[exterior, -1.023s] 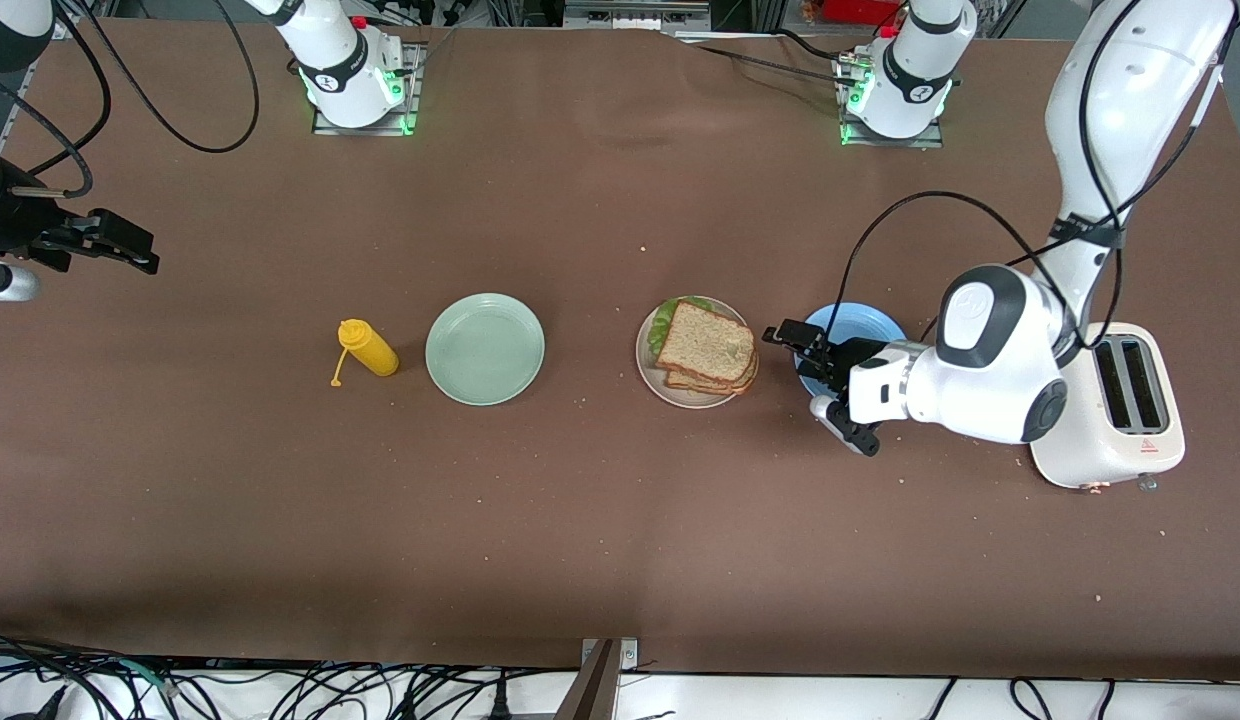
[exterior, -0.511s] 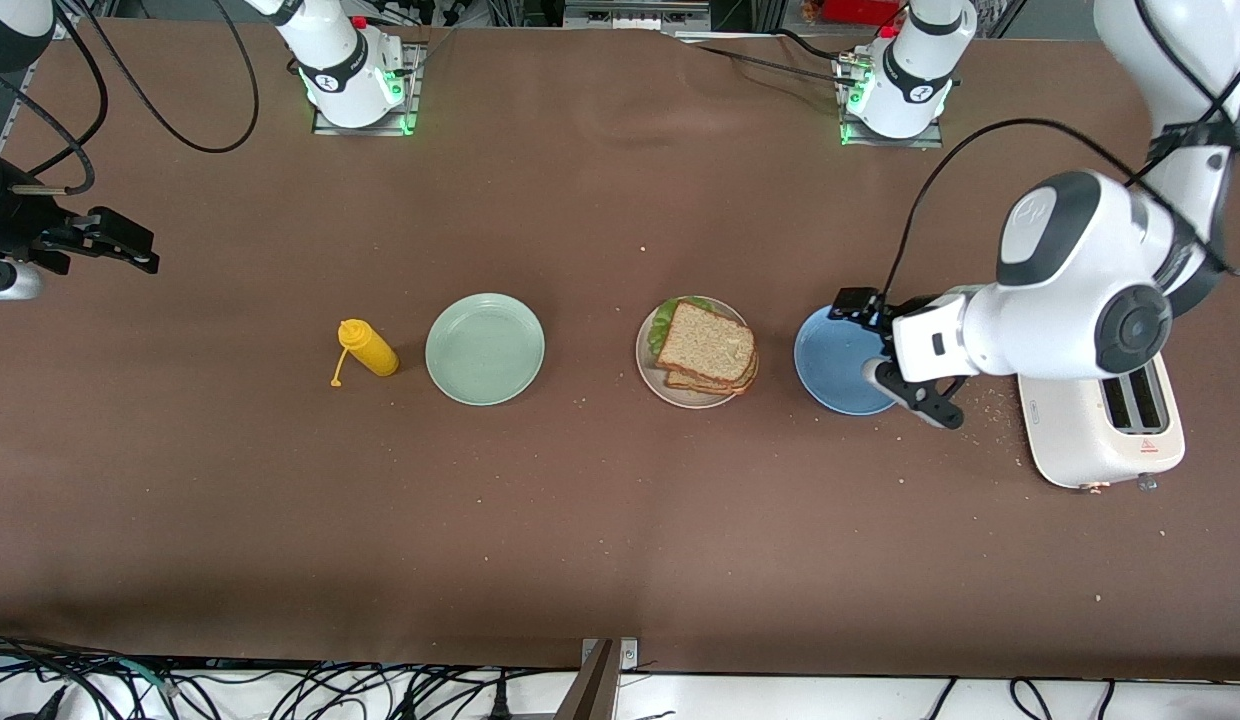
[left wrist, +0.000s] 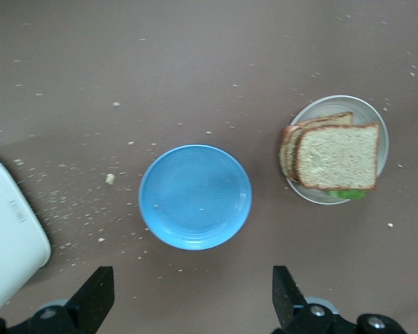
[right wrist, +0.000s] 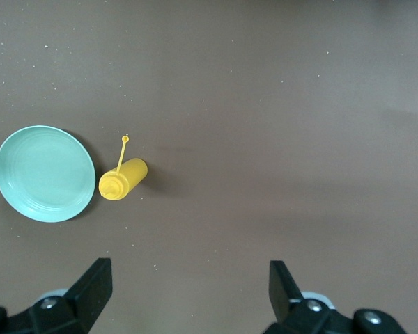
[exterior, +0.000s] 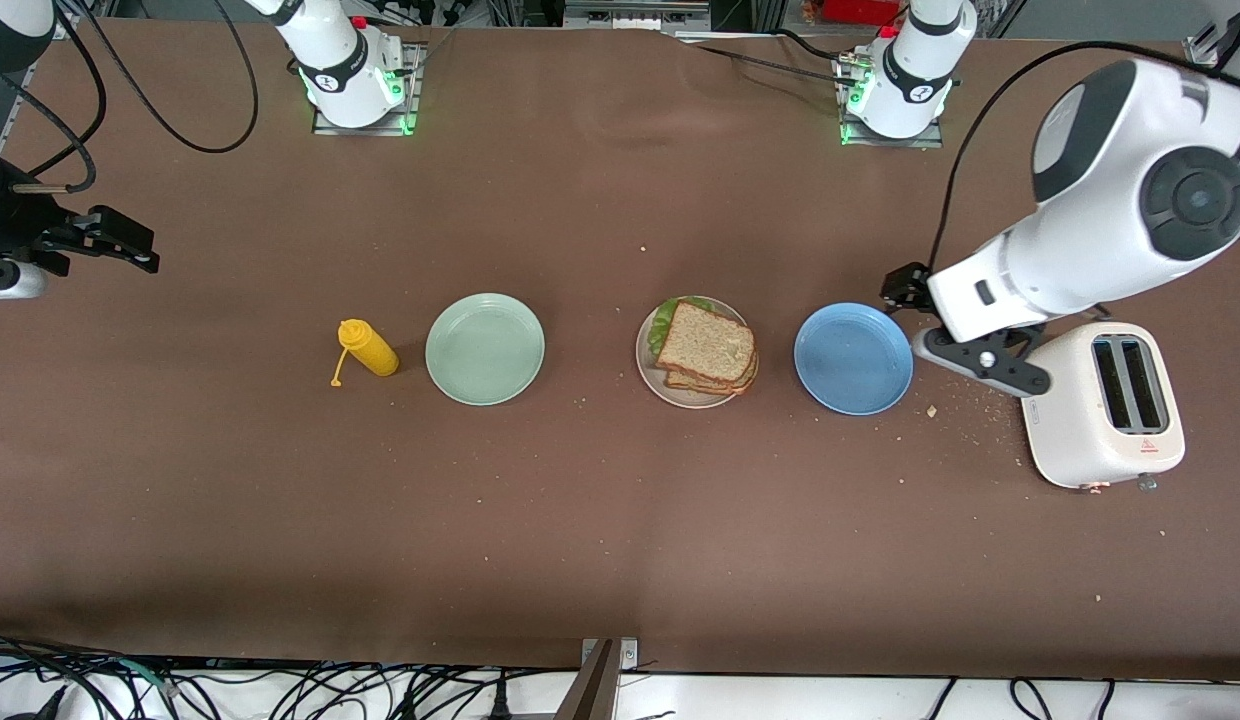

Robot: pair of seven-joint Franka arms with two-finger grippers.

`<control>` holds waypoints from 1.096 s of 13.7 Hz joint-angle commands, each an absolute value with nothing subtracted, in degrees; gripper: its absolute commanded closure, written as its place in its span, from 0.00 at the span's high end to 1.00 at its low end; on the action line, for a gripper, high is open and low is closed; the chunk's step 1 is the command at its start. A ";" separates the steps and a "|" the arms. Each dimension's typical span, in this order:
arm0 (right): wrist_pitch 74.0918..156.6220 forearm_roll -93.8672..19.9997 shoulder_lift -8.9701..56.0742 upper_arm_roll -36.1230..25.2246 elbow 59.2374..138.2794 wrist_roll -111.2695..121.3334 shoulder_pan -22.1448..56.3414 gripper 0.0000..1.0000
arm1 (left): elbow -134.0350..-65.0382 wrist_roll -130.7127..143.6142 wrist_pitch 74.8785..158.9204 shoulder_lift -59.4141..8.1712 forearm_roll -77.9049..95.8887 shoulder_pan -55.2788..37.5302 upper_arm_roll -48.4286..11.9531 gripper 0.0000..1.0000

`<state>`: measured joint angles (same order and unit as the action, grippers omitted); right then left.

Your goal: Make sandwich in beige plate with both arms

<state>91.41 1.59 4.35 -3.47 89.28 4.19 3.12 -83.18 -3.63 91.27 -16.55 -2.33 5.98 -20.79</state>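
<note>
Sandwich sits assembled on the beige plate, mid-table: two brown wholegrain slices stacked a little askew, dark crusts showing, ruffled green lettuce poking out at the edge farther from the front camera, plate rim peeking around it

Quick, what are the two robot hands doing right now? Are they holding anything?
Left gripper: open, holding nothing, up between the blue plate and the toaster.
Right gripper: open, holding nothing, waiting at the right arm's table end.

Blue plate, mint plate — mustard bottle, toaster.
</note>
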 commanded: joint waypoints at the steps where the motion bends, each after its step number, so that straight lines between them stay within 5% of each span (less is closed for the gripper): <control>1: 91.67 1.23 3.96 -3.34 89.56 4.92 2.99 1.00 | -85.51 -2.90 91.14 -11.01 -3.86 4.57 -16.45 1.00; 9: 91.58 1.23 3.78 -3.52 89.56 4.31 2.99 1.00 | -92.71 13.87 91.23 0.78 0.70 2.29 -11.44 1.00; 15: 91.32 0.97 3.78 -3.52 89.56 1.49 2.99 1.00 | -92.90 12.84 91.14 2.19 0.18 1.06 -9.67 1.00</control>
<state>91.41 1.59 4.37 -3.49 89.29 2.44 3.10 -91.05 13.01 90.76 0.16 -0.73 2.25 -11.25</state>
